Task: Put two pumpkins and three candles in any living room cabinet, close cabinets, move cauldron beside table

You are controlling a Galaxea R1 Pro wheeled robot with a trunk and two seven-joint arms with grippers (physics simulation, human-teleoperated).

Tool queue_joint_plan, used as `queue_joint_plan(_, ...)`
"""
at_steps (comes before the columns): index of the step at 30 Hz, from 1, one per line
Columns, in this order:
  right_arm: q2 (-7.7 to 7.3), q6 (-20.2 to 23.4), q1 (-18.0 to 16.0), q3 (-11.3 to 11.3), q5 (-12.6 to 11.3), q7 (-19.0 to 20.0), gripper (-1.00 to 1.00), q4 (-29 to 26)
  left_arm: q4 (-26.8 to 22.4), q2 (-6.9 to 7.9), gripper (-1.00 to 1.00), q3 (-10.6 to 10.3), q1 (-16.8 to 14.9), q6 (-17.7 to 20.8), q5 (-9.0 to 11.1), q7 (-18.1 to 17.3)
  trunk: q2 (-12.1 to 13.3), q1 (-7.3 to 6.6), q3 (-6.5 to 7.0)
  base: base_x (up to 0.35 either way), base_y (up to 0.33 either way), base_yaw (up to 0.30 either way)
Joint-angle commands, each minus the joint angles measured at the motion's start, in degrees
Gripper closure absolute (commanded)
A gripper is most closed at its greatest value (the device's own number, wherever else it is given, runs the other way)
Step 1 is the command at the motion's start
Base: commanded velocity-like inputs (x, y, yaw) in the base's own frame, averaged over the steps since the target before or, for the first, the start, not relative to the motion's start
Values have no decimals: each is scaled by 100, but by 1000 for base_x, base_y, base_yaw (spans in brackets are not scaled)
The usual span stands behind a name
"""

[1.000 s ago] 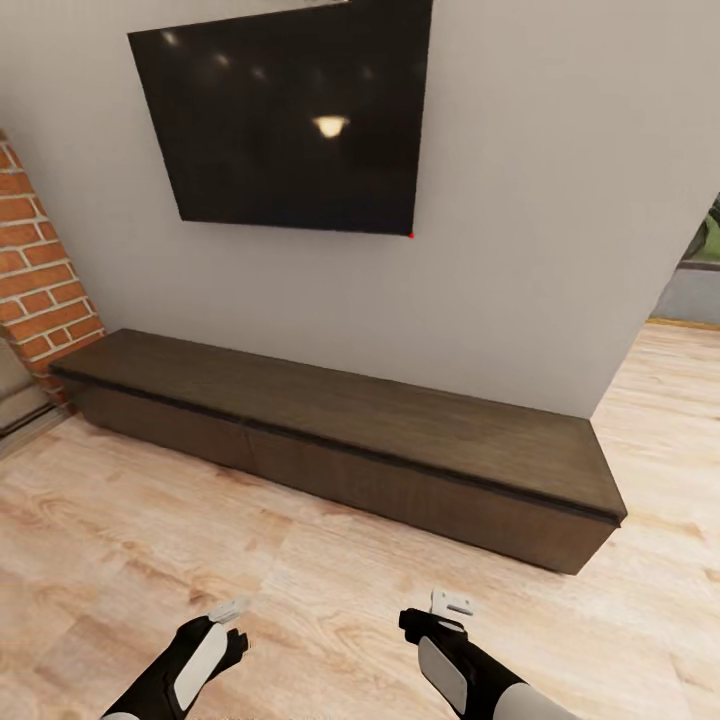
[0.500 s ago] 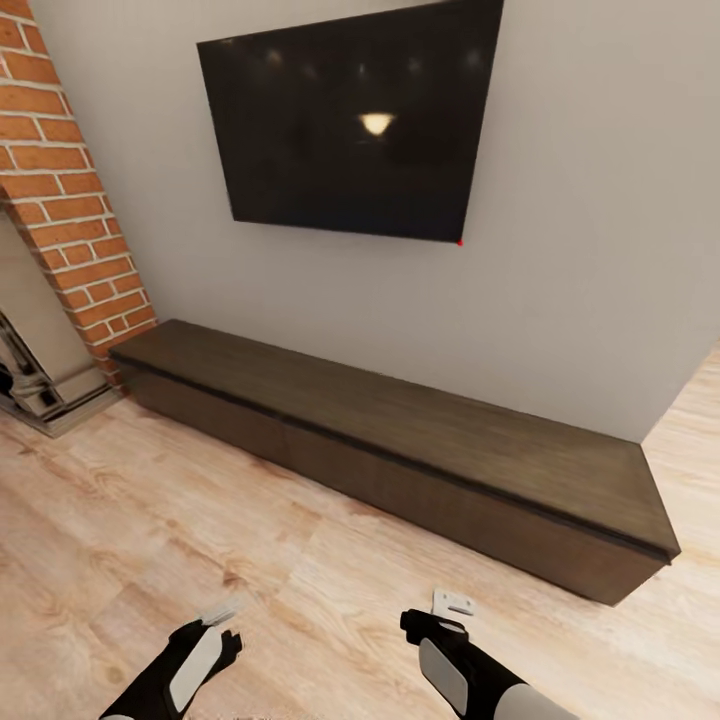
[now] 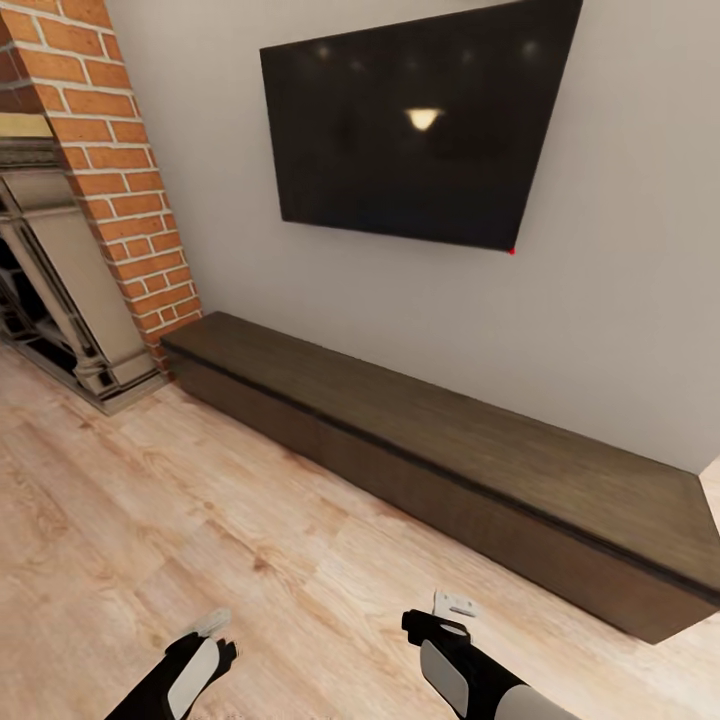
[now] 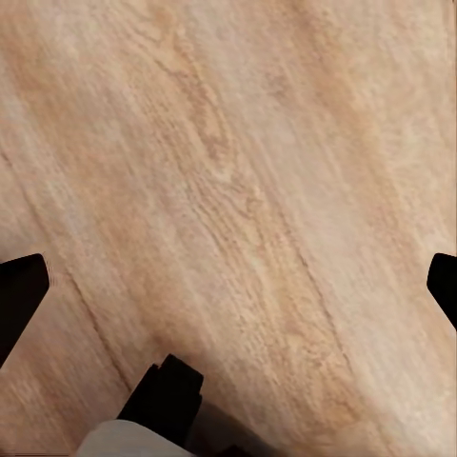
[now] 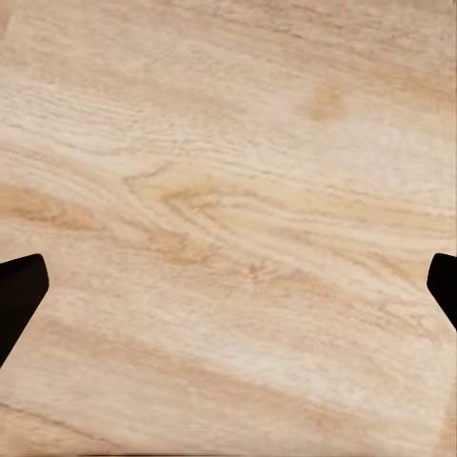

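Dark brown cabinet (image 3: 440, 450) shut; left pincer (image 3: 212, 625), right pincer (image 3: 452, 606) spread, empty.

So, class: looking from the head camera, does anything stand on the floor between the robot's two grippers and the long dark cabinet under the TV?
Nothing visible does. Bare wooden floor runs from the left gripper and right gripper up to the cabinet, whose front is shut. Both grippers are open and empty over the floor.

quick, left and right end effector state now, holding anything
Left end effector: open, fingers wide apart, nothing between them, only wood floor beyond.
Right end effector: open, holding nothing.
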Motion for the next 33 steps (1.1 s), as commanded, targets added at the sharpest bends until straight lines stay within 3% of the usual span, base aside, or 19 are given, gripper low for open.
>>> queue_joint_plan(1, -4, 26, -4, 48, -25, -44, -100, -10, -12, 13, -100, -46, -2, 17, 43, 19, 39, -23, 8, 0, 0, 246)
queue_joint_plan(16, -4, 9, -4, 48, -25, -42, -100, -8, -7, 50, -100, -42, -2, 11, 51, -174, 641, -353, 193, 0, 0, 242)
queue_joint_plan(18, -4, 1, -6, 50, -19, -41, -100, -9, -6, 53, -100, 41, -2, 12, 55, -204, 721, -397, 217, 0, 0, 236)
queue_joint_plan(26, -4, -52, -4, 98, -24, 315, -100, -8, -6, 143, -100, 248, -2, 25, 67, -731, 1042, -572, 311, 0, 0, 235)
queue_joint_plan(33, -4, -55, -4, 166, -25, 375, -100, -8, -6, 186, -100, 262, -2, 34, 76, -859, 1323, -726, 393, 0, 0, 235)
